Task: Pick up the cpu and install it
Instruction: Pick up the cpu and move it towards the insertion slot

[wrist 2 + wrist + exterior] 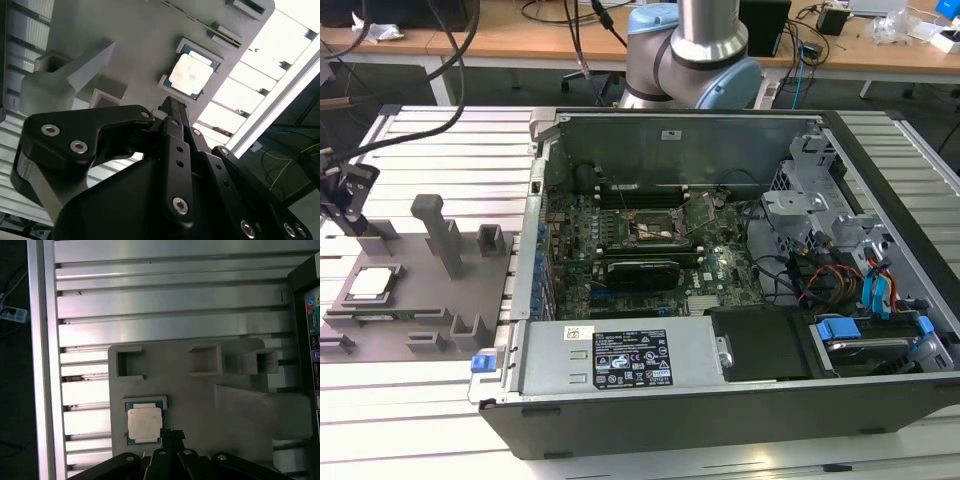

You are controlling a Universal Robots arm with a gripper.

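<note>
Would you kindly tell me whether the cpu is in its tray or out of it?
In. The cpu lies flat in its pocket on the grey tray; the gripper hangs near it, not holding it.

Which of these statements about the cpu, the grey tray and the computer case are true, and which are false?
1. The cpu lies flat on the grey tray. True.
2. The gripper has lifted the cpu clear of the tray. False: the cpu rests on the tray, with the gripper close by it.
3. The tray stands inside the computer case. False: it sits on the slotted aluminium table, at the exterior view's left of the case.
4. The computer case is open, with its motherboard on view. True.
</note>
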